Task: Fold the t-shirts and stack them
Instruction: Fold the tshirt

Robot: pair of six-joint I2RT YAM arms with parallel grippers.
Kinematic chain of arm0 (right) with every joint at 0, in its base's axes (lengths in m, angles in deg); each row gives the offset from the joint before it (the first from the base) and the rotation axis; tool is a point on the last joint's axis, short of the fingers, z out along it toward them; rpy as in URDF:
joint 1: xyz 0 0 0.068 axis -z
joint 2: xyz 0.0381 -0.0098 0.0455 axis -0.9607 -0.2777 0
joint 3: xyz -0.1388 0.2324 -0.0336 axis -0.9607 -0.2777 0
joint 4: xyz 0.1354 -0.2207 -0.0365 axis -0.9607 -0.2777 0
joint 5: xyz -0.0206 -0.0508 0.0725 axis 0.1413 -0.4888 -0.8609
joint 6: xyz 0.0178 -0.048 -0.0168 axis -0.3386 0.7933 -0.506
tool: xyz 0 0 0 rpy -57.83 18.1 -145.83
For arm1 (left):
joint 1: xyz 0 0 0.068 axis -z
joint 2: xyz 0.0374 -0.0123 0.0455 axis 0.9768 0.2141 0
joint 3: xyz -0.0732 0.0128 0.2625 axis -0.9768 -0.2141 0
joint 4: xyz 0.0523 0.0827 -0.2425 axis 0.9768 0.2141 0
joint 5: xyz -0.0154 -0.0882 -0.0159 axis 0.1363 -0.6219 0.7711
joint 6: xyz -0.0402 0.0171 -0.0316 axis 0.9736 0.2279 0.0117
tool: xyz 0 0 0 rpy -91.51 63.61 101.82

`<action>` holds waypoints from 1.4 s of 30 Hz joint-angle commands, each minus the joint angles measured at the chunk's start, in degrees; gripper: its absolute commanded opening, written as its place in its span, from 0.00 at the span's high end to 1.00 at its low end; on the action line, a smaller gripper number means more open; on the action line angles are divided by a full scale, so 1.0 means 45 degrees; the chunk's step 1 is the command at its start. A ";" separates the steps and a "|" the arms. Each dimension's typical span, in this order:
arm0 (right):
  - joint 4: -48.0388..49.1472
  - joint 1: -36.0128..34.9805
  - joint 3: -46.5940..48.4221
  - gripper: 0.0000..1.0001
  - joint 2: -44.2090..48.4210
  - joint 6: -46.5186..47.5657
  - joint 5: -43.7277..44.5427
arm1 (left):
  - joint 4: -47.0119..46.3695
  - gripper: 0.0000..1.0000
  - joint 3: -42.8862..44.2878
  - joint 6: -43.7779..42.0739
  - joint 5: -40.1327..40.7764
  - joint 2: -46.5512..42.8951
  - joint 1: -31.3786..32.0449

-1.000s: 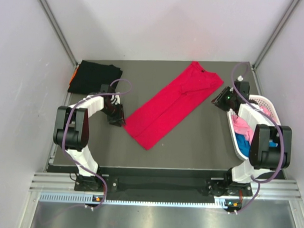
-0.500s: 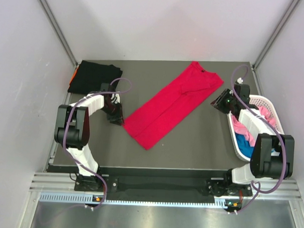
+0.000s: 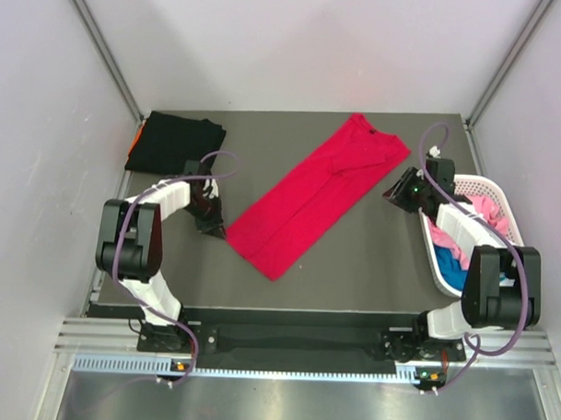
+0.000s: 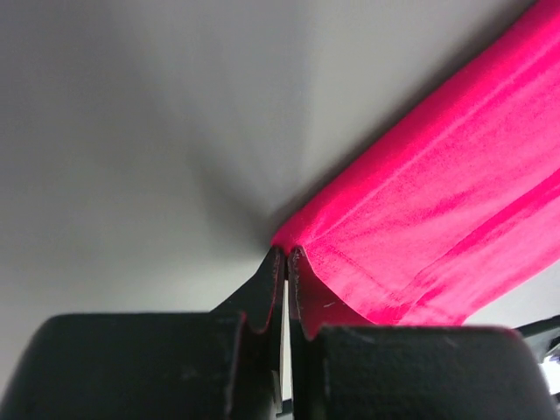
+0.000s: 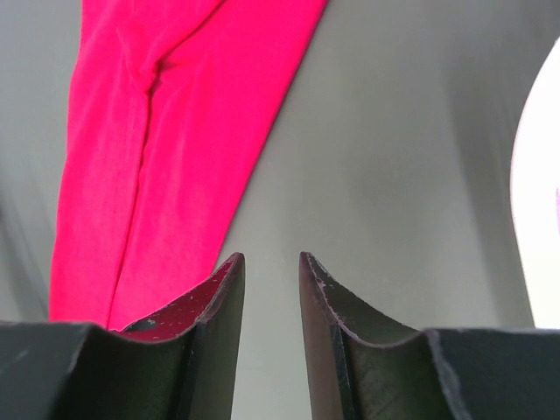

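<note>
Across the middle of the table (image 3: 371, 259) lies the red t-shirt (image 3: 313, 197), folded into a long narrow strip. It runs diagonally from near-left to far-right, collar end at the far right. It is flat on the surface, with one lengthwise fold ridge visible.

Left gripper (image 3: 215, 228) sits at the strip's near-left corner, low on the table. Its wrist view shows the jaws clenched together with the cloth corner bunched right at the tips. It looks pinched on that corner, though the fabric between the pads is too thin to make out for sure.

Right gripper (image 3: 393, 194) is just off the strip's far-right end, beside the long edge, over bare table. Its jaws stand part-way apart with nothing between them, only grey table showing through the gap.

Black t-shirt (image 3: 175, 142) lies folded at the far-left corner of the table, well apart from the red one. An orange t-shirt (image 3: 135, 142) shows as a sliver under its left edge.

White lattice basket (image 3: 489, 188) stands at the right edge of the table beside the right arm. It holds a crumpled pink t-shirt (image 3: 445, 236) and a blue t-shirt (image 3: 453, 269) on the nearer side, both partly hidden by the arm.
</note>
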 commanded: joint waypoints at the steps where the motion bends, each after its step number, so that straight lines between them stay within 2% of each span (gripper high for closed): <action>1: 0.0646 -0.0116 0.0940 0.67 -0.0657 -0.0051 0.0206 | 0.1234 1.00 -0.1068 0.0725 0.1196 -0.0411 0.0018; 4: 0.0529 -0.0097 0.2091 0.67 -0.1633 -0.0226 0.0538 | 0.0805 1.00 -0.1926 0.1176 0.0868 -0.0801 0.0038; 11: 0.0549 -0.0116 0.4087 0.67 -0.3433 -0.0871 0.1436 | 0.1116 1.00 -0.1987 0.1724 0.2232 -0.1465 0.0018; 15: 0.0725 -0.0097 0.5472 0.67 -0.4643 -0.0988 0.2393 | 0.1194 0.78 -0.1968 0.1803 0.2195 -0.2207 0.0038; 19: 0.0645 -0.0116 0.7190 0.67 -0.6145 -0.1319 0.2512 | 0.1214 0.68 -0.1696 0.1939 0.2817 -0.2735 0.0018; 24: -0.0074 -0.0135 0.8891 0.66 -0.7787 -0.1379 0.2648 | 0.1272 0.64 -0.0622 0.1784 0.3562 -0.3321 0.0018; 28: -0.0098 -0.0291 0.9305 0.66 -0.8453 -0.1671 0.3525 | 0.0495 0.64 0.0082 0.1239 0.1790 -0.3634 0.0038; 29: 0.0039 -0.0330 0.9246 0.66 -0.8532 -0.1749 0.3682 | 0.0201 0.64 0.0121 0.1120 0.0431 -0.3692 0.0057; 31: 0.0080 -0.0389 0.9362 0.66 -0.8881 -0.2003 0.3995 | -0.0152 0.64 0.0064 0.0925 -0.0516 -0.3888 0.0077; 37: -0.0369 -0.0467 0.9675 0.65 -0.9333 -0.2609 0.4932 | -0.0173 0.64 0.0219 0.0377 -0.0891 -0.3733 0.0096; 42: -0.1167 -0.0487 1.0103 0.65 -0.9450 -0.2434 0.5458 | -0.0760 0.64 -0.0249 0.0670 -0.2666 -0.3713 0.0525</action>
